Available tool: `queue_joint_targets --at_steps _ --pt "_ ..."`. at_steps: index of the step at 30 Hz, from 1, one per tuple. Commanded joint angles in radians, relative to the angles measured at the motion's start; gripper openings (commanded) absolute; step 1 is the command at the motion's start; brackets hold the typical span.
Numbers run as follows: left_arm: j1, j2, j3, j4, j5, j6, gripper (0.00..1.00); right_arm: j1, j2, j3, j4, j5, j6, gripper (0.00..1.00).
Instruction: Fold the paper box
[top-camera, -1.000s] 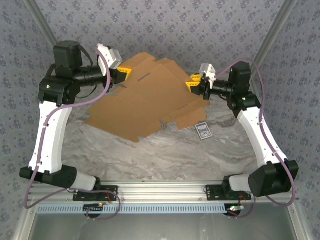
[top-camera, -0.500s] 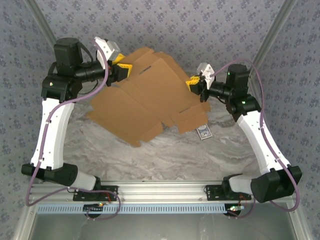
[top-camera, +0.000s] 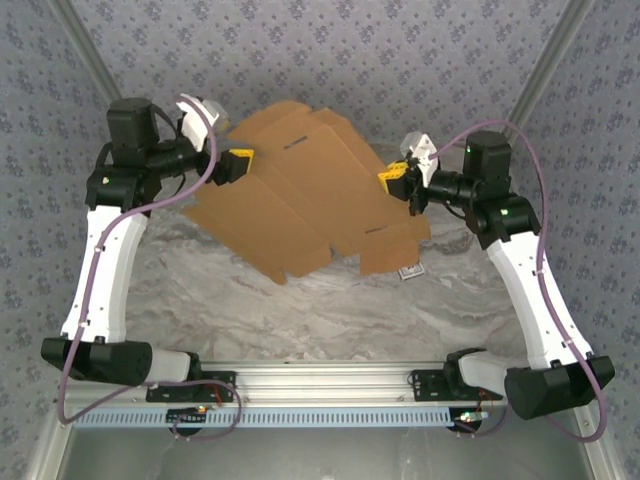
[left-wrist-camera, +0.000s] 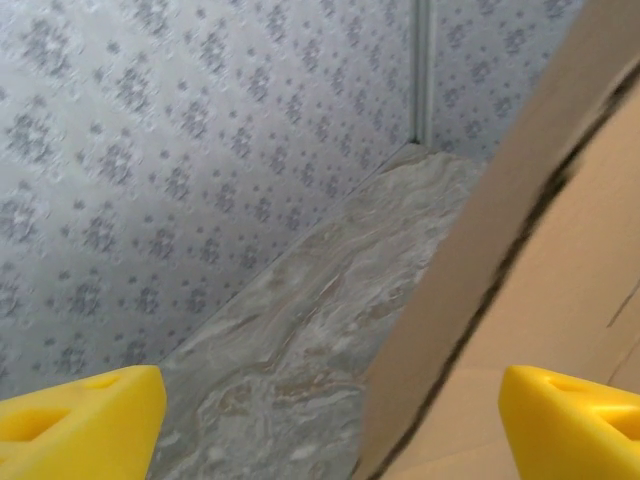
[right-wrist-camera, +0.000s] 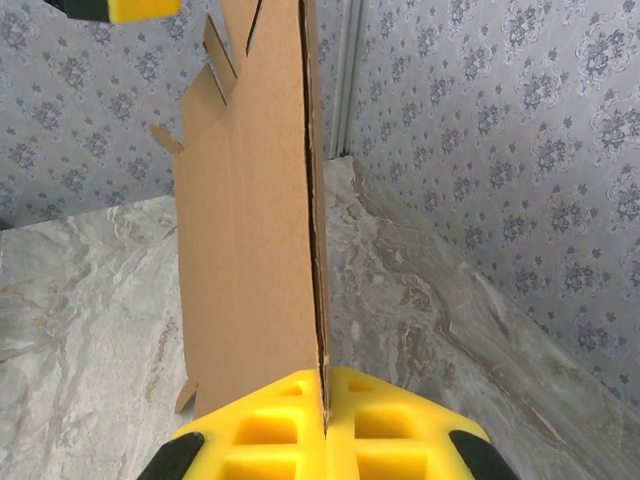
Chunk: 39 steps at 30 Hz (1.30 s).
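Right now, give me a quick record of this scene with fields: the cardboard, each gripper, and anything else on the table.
box: brown cardboard sheet, spread out, looks unfolded
left gripper: open, fingers wide apart at the sheet's left edge, not clamping
right gripper: shut on the sheet's right edge, holding it up
card: small, dark, lying on the table, partly hidden by the sheet's near right flap

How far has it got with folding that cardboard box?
Hardly started. The paper box is a mostly flat sheet, no walls raised. In hand: the right claw pinches one edge, holding it tilted up from the table; the left claw stands open at the opposite edge. All folds remain.
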Motion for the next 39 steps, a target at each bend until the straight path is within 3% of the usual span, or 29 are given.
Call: queue_joint_targets --at_steps 1,6,9,13,16,23,26,34,39 --pt "0.054 -0.005 -0.037 0.018 0.064 0.07 0.89 -0.01 -0.013 0.034 -0.019 -0.034 -0.005 0.0" --pt "0.068 -0.026 -0.186 0.089 0.194 0.051 0.9 -0.016 0.0 0.043 -0.016 -0.032 0.004 0.0" --pt "0.069 -0.036 -0.289 0.219 0.203 0.02 0.91 -0.017 0.005 0.052 -0.025 -0.046 -0.003 0.0" --pt "0.069 0.018 -0.274 0.203 0.214 0.031 0.88 -0.022 0.008 0.055 -0.03 -0.047 -0.009 0.0" --pt "0.068 0.065 -0.228 0.135 0.249 0.049 0.76 -0.023 0.011 0.049 -0.013 -0.042 0.001 0.0" --pt "0.069 0.072 -0.242 0.103 0.306 0.03 0.3 -0.012 0.01 0.037 0.048 0.049 0.029 0.0" --pt "0.069 0.062 -0.251 0.114 0.33 -0.017 0.17 0.016 0.002 0.02 0.086 0.138 0.028 0.0" --pt "0.066 0.01 -0.281 0.199 0.372 -0.267 0.08 0.17 -0.024 -0.039 0.2 0.583 -0.064 0.0" --pt "0.039 -0.034 -0.346 0.281 0.33 -0.419 0.04 0.274 -0.025 -0.108 0.335 0.893 -0.175 0.0"
